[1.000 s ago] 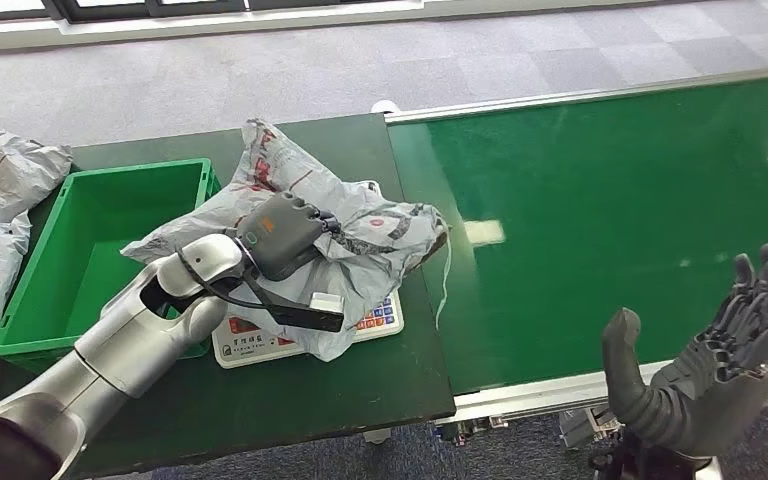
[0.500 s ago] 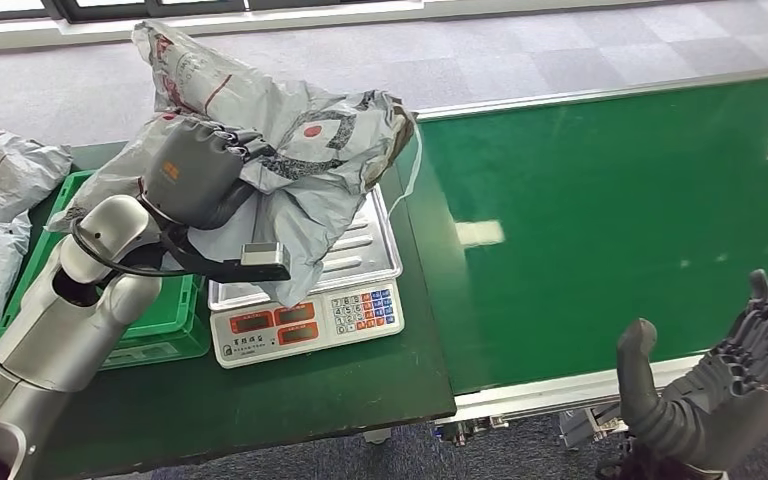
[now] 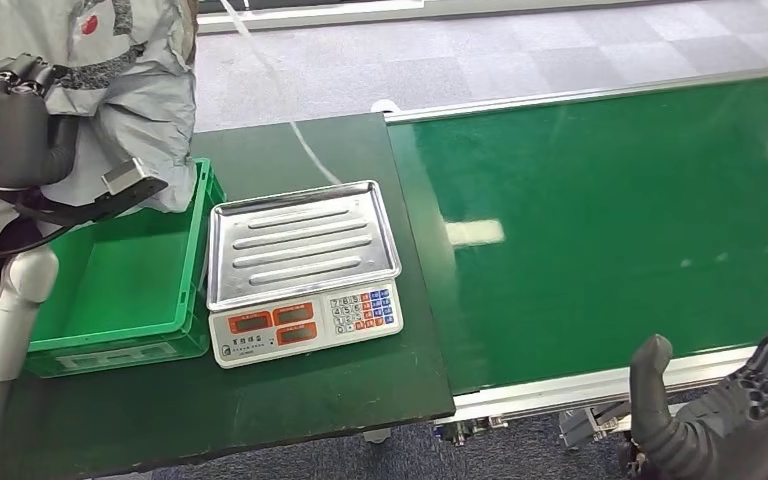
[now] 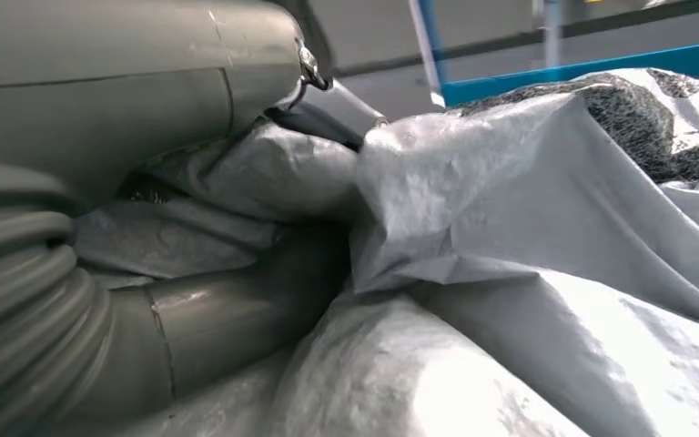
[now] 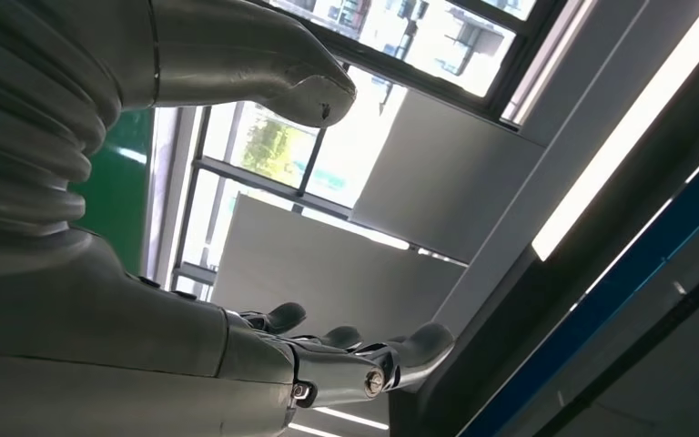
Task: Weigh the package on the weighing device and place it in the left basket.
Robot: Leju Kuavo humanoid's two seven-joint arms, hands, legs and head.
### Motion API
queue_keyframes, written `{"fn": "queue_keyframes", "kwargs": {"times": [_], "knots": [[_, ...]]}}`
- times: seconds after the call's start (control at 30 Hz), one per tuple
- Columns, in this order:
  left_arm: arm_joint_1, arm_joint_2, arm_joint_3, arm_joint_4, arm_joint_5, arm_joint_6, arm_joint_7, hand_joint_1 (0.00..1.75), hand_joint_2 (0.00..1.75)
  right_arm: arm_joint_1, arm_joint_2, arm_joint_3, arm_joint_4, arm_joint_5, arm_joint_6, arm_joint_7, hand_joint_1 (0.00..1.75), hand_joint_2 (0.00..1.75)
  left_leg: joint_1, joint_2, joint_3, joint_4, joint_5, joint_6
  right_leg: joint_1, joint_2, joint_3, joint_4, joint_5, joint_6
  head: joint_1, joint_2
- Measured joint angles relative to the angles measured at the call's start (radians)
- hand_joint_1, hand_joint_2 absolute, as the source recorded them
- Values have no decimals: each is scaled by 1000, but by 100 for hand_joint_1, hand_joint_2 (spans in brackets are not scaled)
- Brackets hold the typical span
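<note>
Legible digits on the scale's keypad.

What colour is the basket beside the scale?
Green; the basket shows best in the head view.

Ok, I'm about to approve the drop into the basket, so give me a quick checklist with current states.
1. Left hand grips the package: ok.
2. Package clear of the scale tray: ok.
3. Package fully above the green basket: not ok, it hangs over the basket's far left end.
4. Basket has room: ok.
5. Right hand out of the way, holding nothing: ok.
6. Weight reading on the scale display: cannot tell.
</note>
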Motion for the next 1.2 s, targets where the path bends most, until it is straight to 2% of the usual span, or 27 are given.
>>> {"fn": "queue_keyframes", "kwargs": {"times": [0.1, 0.27, 0.47, 0.7, 0.83, 0.87, 1.0, 1.1, 1.2], "knots": [[49, 6, 87, 48, -77, 23, 57, 175, 175, 7, 8, -2, -3, 9, -2, 8, 0, 175, -1, 3, -2, 0, -2, -1, -1, 2, 1, 0, 0, 0, 0, 0], [136, 6, 251, 165, -100, 87, 29, 175, 175, 19, 19, -3, -11, 22, -1, 13, 0, 175, 0, 6, 2, 0, -2, -2, 0, 5, -2, 0, 0, -2, 0, 0], [199, 3, 361, 258, -187, 60, 110, 175, 175, 14, 28, -3, -11, 37, 24, 20, 0, 175, 0, 7, -1, 0, -4, -2, 0, 6, -2, 0, -1, -2, 0, 0], [273, -19, 464, 378, -281, 48, 111, 175, 175, -17, 45, -3, -11, 53, 68, 32, 0, 175, 0, 7, 1, 0, -3, -2, 1, 5, -2, 0, -1, -2, 0, 0], [297, -70, 471, 397, -326, -22, 102, 133, 175, -33, 59, -6, -12, 68, 92, 36, 0, 175, 0, 4, 1, 0, -3, -2, 0, 4, -1, 0, -1, -2, 0, 0], [302, -86, 471, 399, -332, -38, 98, 133, 175, -35, 63, -8, -12, 71, 97, 36, 0, 175, 0, 4, 1, 0, -3, -2, 0, 4, -1, 0, -1, -2, 0, 0], [318, -134, 471, 400, -335, -66, 86, 3, 175, -40, 74, -13, -12, 78, 106, 38, 0, 175, 0, 5, 1, 0, -3, -2, 0, 4, -2, 0, -1, -2, 0, 0], [324, -154, 471, 397, -299, -92, 54, 0, 175, -44, 78, -16, -12, 77, 113, 37, 0, 175, 0, 5, 1, 0, -3, -2, 0, 4, -2, 0, -1, -2, 0, 0], [342, -179, 471, 372, -219, -123, 9, 0, 44, -50, 79, -20, -12, 72, 118, 34, 0, 175, 0, 5, 1, 0, -3, -2, 0, 4, -2, 0, -1, -2, 0, 0]]}}
